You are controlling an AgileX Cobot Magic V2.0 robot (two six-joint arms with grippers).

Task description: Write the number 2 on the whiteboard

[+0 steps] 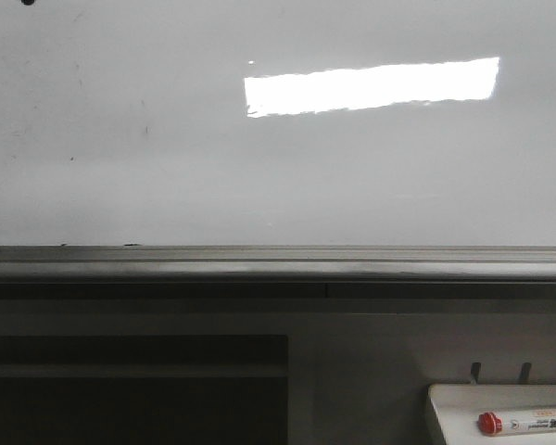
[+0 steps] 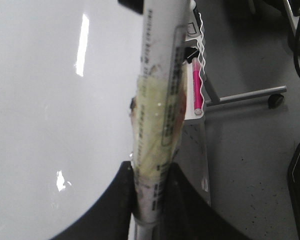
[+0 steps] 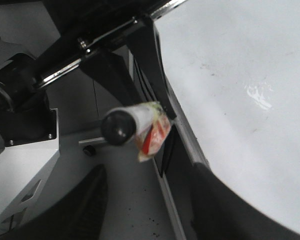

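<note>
The whiteboard (image 1: 259, 176) fills the upper half of the front view, glossy white with a bright rectangular reflection and a grey ledge (image 1: 278, 264) under it. No number 2 shows on it, only small dark specks. Neither gripper is in the front view. In the left wrist view my left gripper (image 2: 150, 168) is shut on a white marker (image 2: 157, 100) wrapped in yellowish tape, beside the whiteboard (image 2: 50, 125). In the right wrist view my right gripper (image 3: 149, 172) is open and empty, with the whiteboard (image 3: 240, 100) beside it and a taped, dark-ended marker (image 3: 135, 122) in front of it.
A small white tray (image 1: 445, 400) with a red-capped marker (image 1: 524, 423) sits at the lower right in the front view. A pink marker (image 2: 197, 90) lies in a wavy-edged holder. Grey floor and a wheeled stand leg (image 2: 250, 95) lie beyond. Dark arm parts (image 3: 20, 100) are nearby.
</note>
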